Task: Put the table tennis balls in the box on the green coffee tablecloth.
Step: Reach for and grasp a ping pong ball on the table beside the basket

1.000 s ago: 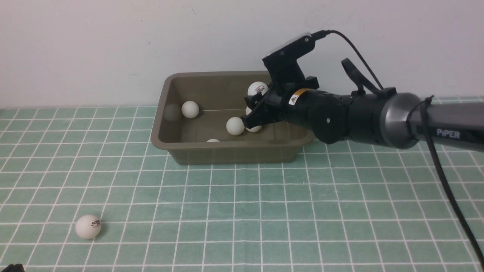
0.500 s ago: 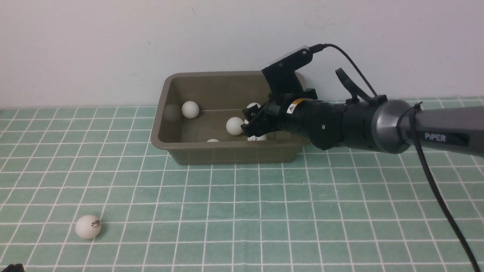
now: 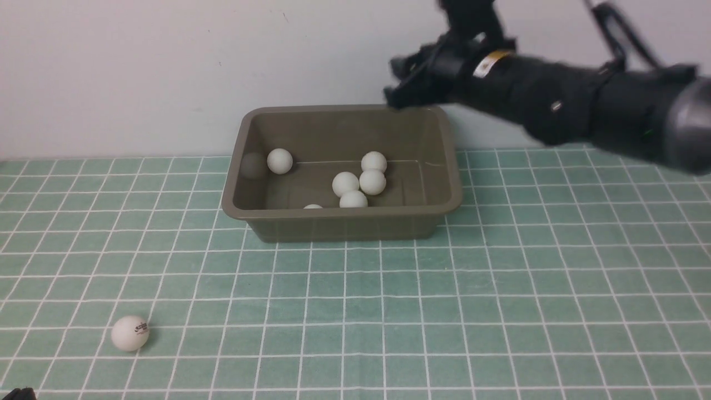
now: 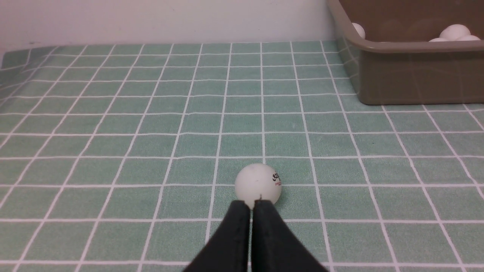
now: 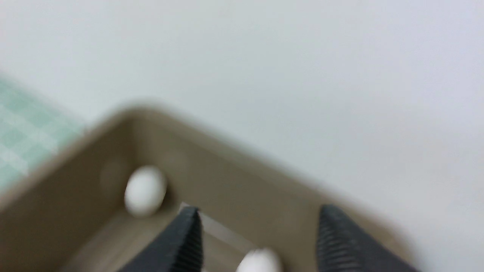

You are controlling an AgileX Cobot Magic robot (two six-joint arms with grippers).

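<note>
The olive-brown box (image 3: 341,225) stands on the green coffee tablecloth (image 3: 422,311) near the wall, with several white table tennis balls (image 3: 345,184) lying inside it. One more ball (image 3: 130,333) with a dark logo rests on the cloth at the near left. My right gripper (image 3: 395,83) hovers blurred above the box's back right rim. In the right wrist view the right gripper (image 5: 261,211) is open and empty, over the box (image 5: 72,155). In the left wrist view my left gripper (image 4: 252,206) is shut, low over the cloth, just in front of that loose ball (image 4: 258,186).
A pale wall runs right behind the box. The right arm (image 3: 583,105) stretches in from the right, above the cloth. The box's side wall (image 4: 412,83) shows at the far right of the left wrist view.
My right gripper has lifted out of the box and now hangs above its back rim. The balls inside have settled into a cluster. The loose ball has stayed put.
</note>
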